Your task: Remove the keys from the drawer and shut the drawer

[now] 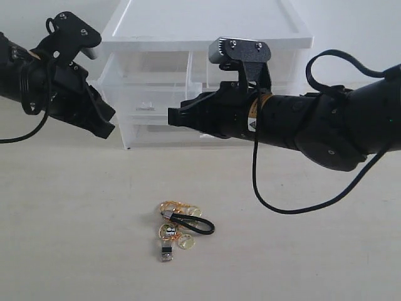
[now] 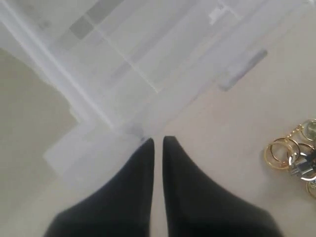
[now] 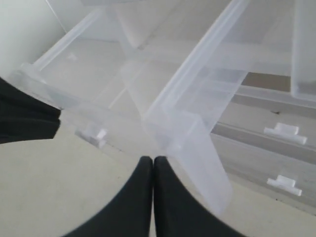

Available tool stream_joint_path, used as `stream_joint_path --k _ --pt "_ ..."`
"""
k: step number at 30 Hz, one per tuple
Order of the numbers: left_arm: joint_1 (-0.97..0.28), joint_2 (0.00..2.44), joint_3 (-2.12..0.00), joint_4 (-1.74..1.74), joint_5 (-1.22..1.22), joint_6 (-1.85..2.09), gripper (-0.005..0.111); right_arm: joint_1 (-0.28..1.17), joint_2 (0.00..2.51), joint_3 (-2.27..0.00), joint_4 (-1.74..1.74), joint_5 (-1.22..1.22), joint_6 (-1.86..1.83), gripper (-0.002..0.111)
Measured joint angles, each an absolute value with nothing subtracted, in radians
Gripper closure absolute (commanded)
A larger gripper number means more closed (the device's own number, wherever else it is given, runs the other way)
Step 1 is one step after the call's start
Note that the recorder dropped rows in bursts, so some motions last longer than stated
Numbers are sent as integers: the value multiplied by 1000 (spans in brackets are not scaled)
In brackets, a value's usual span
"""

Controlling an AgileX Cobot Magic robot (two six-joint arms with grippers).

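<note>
The keys (image 1: 178,229), gold rings and round tags with a black loop strap and a small silver fob, lie on the table in front of the cabinet; they also show at the edge of the left wrist view as keys (image 2: 291,153). The drawer (image 1: 147,88), the left half-width translucent one, stands pulled out, its tab handle (image 3: 94,136) facing me. My left gripper (image 1: 106,128) (image 2: 158,140) is shut and empty beside the cabinet's lower left corner. My right gripper (image 1: 172,116) (image 3: 153,159) is shut and empty, close in front of the drawer's front corner.
The white plastic cabinet (image 1: 207,37) stands at the back of the table. Its two full-width drawers (image 3: 281,131) below are closed. The right arm (image 1: 313,125) stretches across the cabinet's front. Bare tabletop (image 1: 75,219) surrounds the keys.
</note>
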State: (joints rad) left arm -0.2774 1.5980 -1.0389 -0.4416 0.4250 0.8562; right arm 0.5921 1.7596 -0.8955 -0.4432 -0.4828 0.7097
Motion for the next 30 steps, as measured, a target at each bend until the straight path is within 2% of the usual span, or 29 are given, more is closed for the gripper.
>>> stream_joint_path --k 16,30 --pt "-277 1608 -1052 -521 297 935 103 577 1785 -969 -373 -513 639 108" --pt "-277 1728 -1151 -528 216 975 103 577 1906 -1105 -297 -488 559 108"
